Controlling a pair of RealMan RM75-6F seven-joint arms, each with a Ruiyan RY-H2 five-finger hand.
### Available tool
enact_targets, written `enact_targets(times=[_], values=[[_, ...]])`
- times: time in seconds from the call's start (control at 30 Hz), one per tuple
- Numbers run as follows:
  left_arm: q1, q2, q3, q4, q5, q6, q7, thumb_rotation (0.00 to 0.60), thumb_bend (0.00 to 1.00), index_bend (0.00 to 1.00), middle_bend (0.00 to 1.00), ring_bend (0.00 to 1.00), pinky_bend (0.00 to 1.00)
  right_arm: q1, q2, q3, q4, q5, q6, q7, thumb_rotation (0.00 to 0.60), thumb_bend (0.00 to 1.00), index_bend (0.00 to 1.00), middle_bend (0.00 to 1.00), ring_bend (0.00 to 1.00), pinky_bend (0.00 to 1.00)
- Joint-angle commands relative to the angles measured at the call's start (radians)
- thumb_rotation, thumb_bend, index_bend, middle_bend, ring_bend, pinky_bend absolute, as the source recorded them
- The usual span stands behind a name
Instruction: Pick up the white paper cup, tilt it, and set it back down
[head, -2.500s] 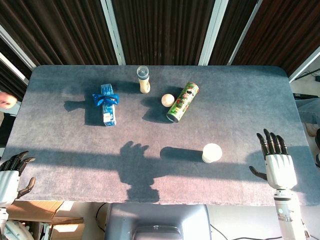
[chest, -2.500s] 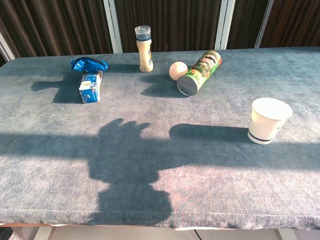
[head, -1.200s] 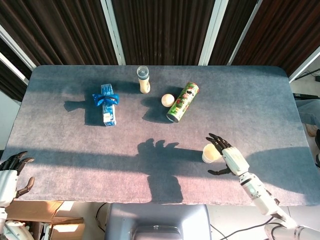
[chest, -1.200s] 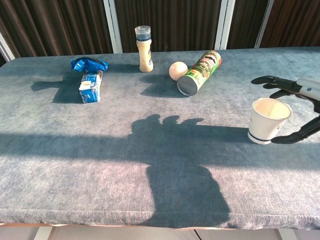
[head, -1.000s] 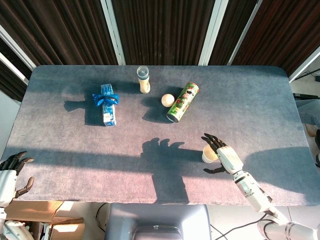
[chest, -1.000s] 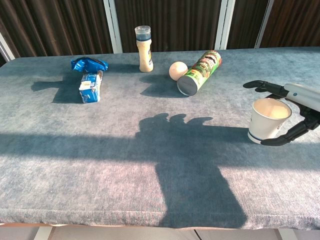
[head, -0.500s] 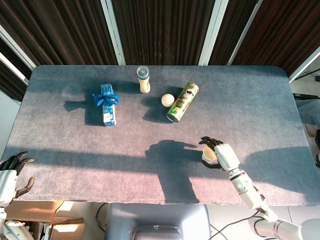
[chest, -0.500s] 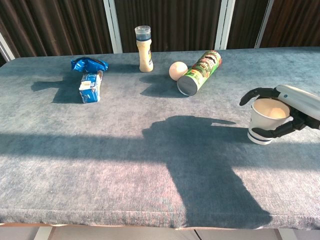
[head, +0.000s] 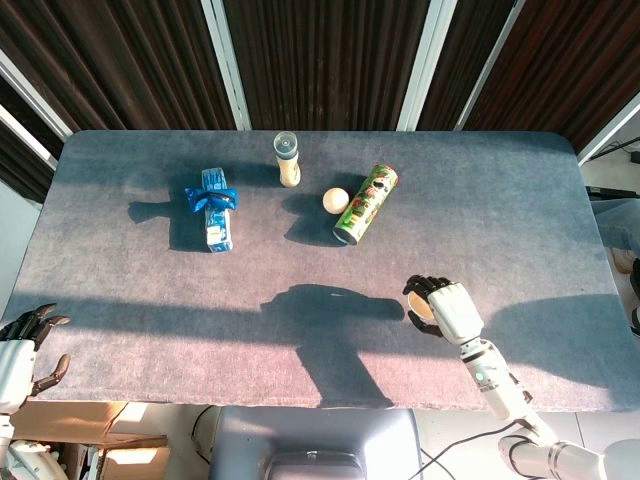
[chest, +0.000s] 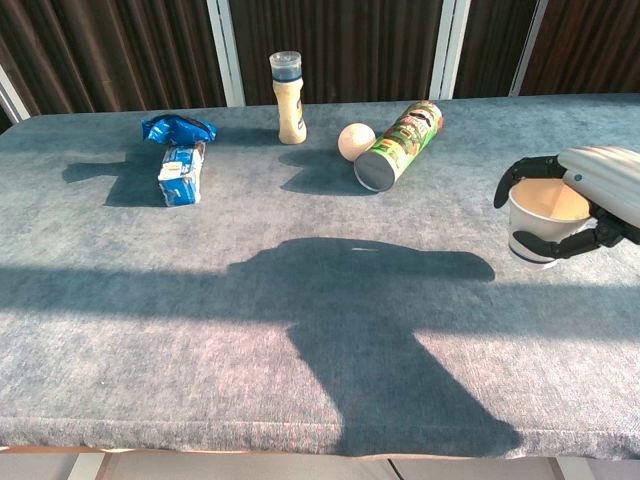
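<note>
The white paper cup (chest: 542, 213) is upright and lifted a little above the blue-grey table at the right, its open mouth facing up. My right hand (chest: 592, 196) grips it, fingers wrapped round its wall. From the head view the cup (head: 423, 306) is mostly hidden under my right hand (head: 446, 308). My left hand (head: 22, 352) rests off the table's near-left corner, fingers apart, holding nothing.
A green snack can (head: 365, 204) lies on its side mid-table beside a small pale ball (head: 335, 200). A seasoning bottle (head: 288, 159) stands behind them. A blue snack packet (head: 213, 210) lies at the left. The table's front edge (chest: 300, 450) is near.
My right hand came in from the right, closed its fingers round the cup and raised it slightly off the table. The left hand has stayed put.
</note>
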Motion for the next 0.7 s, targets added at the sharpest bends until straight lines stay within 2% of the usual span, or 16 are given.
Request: enact_targets(times=[0.03, 0.17, 0.3, 0.5, 0.7], values=[[0.0, 0.0, 0.001, -0.001, 0.001, -0.001, 0.001, 0.6, 0.36, 0.29, 0.14, 0.15, 0.24, -0.012, 0.149, -0.014, -0.244, -0.007, -0.018, -0.444, 0.6, 0.58, 0.59, 0.44, 0.47, 0.6], [-0.002, -0.001, 0.003, -0.002, 0.003, -0.005, 0.004, 0.6, 0.36, 0.29, 0.14, 0.15, 0.24, -0.015, 0.256, -0.015, -0.456, 0.092, -0.126, -0.825, 0.6, 0.59, 0.59, 0.44, 0.47, 0.6], [-0.003, 0.0, 0.005, -0.004, 0.007, -0.006, 0.006, 0.6, 0.36, 0.29, 0.14, 0.15, 0.24, -0.004, 0.313, -0.016, -0.596, 0.274, -0.246, -1.054, 0.6, 0.58, 0.58, 0.44, 0.47, 0.6], [-0.003, 0.001, 0.005, -0.004, 0.005, -0.008, 0.003, 0.6, 0.36, 0.29, 0.14, 0.15, 0.24, 0.03, 0.309, -0.012, -0.652, 0.508, -0.307, -1.208, 0.6, 0.59, 0.53, 0.44, 0.43, 0.57], [-0.003, 0.001, 0.006, -0.003, 0.008, -0.005, 0.002, 0.6, 0.36, 0.29, 0.14, 0.15, 0.24, 0.064, 0.265, -0.024, -0.621, 0.616, -0.295, -1.275, 0.6, 0.59, 0.47, 0.44, 0.39, 0.54]])
